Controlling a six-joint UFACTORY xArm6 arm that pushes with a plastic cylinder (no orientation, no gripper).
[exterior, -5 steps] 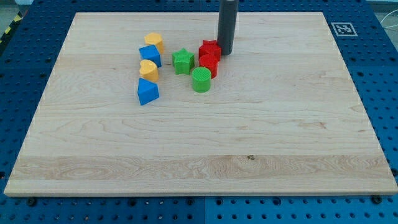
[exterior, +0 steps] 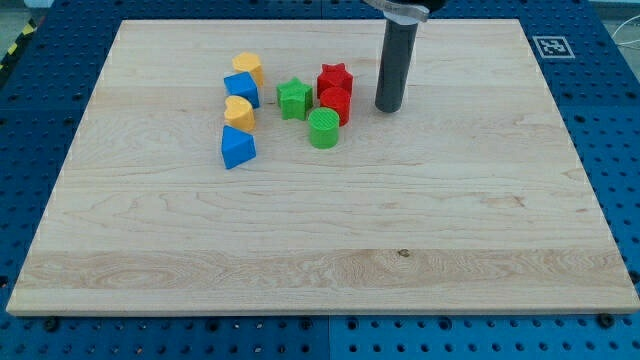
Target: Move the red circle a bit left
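Note:
The red circle [exterior: 336, 103] stands on the wooden board [exterior: 320, 220] in the upper middle, touching a red star [exterior: 335, 78] just above it and a green circle [exterior: 323, 129] below and to the left. My tip [exterior: 388, 107] rests on the board to the right of the red circle, a short gap apart from it and level with it.
A green star [exterior: 294, 98] sits left of the red blocks. Farther left are a yellow block [exterior: 248, 68], a blue block [exterior: 241, 90], a yellow heart [exterior: 238, 112] and a blue block [exterior: 237, 147]. A marker tag [exterior: 551, 46] is at the board's top right corner.
My tip has moved right and down, away from the red star, and now stands right of the red circle. The blocks have not moved.

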